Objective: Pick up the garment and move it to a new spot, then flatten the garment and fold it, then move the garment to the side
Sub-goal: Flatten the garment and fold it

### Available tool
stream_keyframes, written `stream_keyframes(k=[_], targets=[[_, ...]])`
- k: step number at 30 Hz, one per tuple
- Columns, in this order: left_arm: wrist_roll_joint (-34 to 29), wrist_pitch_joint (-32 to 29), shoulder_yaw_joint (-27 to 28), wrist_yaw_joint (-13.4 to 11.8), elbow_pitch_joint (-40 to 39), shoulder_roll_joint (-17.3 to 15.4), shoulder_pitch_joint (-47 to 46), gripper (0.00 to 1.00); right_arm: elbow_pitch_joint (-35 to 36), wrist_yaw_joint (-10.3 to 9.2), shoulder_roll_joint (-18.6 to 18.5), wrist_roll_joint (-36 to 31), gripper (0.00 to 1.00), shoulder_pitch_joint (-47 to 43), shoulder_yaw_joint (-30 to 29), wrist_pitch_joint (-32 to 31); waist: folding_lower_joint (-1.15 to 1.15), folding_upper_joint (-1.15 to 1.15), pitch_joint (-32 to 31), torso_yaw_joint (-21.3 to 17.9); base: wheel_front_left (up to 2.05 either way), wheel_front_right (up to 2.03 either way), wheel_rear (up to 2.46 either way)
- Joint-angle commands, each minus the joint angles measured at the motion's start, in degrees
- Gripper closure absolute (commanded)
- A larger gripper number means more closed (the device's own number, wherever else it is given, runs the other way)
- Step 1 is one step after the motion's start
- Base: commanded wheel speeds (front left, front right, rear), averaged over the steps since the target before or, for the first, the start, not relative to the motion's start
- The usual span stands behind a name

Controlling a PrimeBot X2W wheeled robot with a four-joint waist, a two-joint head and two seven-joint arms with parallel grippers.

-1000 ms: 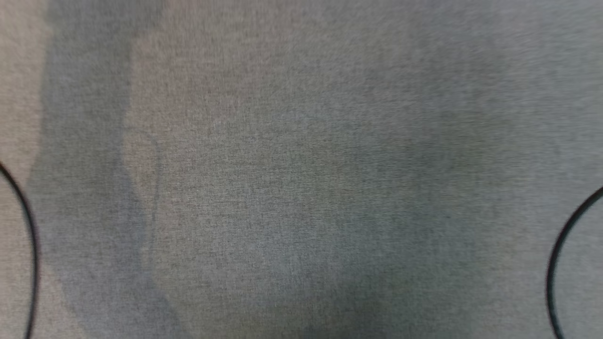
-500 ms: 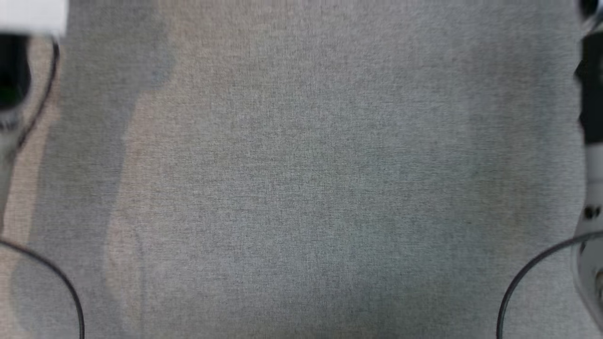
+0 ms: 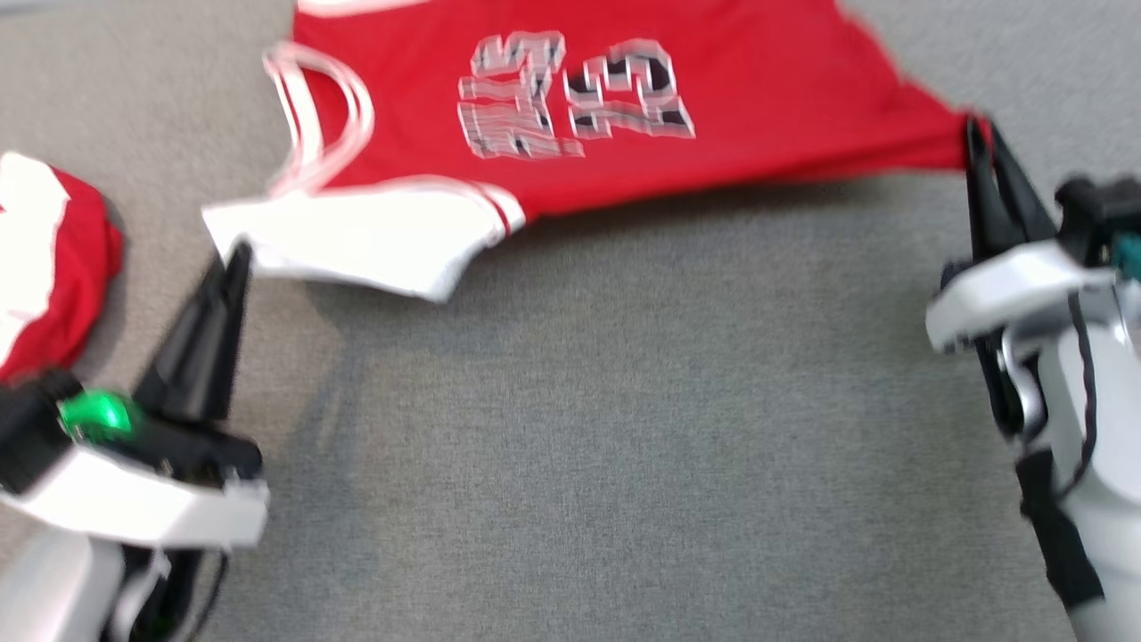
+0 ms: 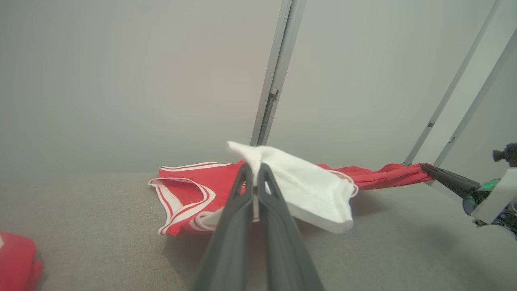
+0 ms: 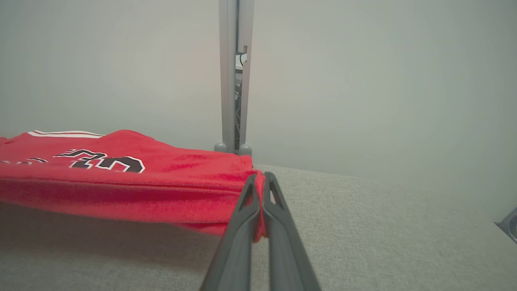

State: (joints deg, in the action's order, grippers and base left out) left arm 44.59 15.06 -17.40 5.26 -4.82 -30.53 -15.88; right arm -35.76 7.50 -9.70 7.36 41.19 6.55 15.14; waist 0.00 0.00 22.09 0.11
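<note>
I have the garment [image 3: 713, 107], a red short-sleeved jersey with white trim, stretched out sideways between both arms at the far side of the grey counter [image 3: 624, 446]. My left pincer [image 3: 233, 259] is closed on the jersey's white panel [image 3: 357, 236]. In the left wrist view the two dark fingers meet with white cloth pinched between them, and the panel is folded over and lifted off the surface just past the tips. My right pincer [image 3: 980, 134] is clamped on the opposite red corner. In the right wrist view red fabric sits between the fingers where they close, and the near edge of the jersey runs away to the left, raised off the counter with a shadow under it. The printed numerals [image 3: 570, 94] face upward in black and white, though the head view is smeared and I cannot read them. The striped neckline [image 4: 177, 194] rests on the counter to the left of the panel. A second red-and-white cloth [image 3: 45, 259] lies bunched at the counter's left edge, apart from the jersey and beside my left wrist. Behind the counter a metal post [image 5: 234, 81] stands against a plain pale wall [image 5: 383, 81], close to the corner my right pincer holds.
</note>
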Motion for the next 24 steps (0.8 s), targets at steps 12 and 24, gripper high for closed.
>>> stream_keyframes(k=[12,24], targets=[[-5.19,-0.41,-1.07,-5.66,-9.42,2.05,21.56,1.0,11.18,-0.01,-4.83,6.38,1.0,-25.71,-0.4,0.09,0.0,0.0,-12.03,0.69,0.0,0.0,0.0],[-2.51,-3.76,-1.21,-8.38,-11.67,1.91,25.02,1.0,15.33,-0.01,-1.75,8.22,1.0,-33.59,-1.44,0.09,0.0,0.0,-12.61,-0.93,0.0,0.0,0.0]])
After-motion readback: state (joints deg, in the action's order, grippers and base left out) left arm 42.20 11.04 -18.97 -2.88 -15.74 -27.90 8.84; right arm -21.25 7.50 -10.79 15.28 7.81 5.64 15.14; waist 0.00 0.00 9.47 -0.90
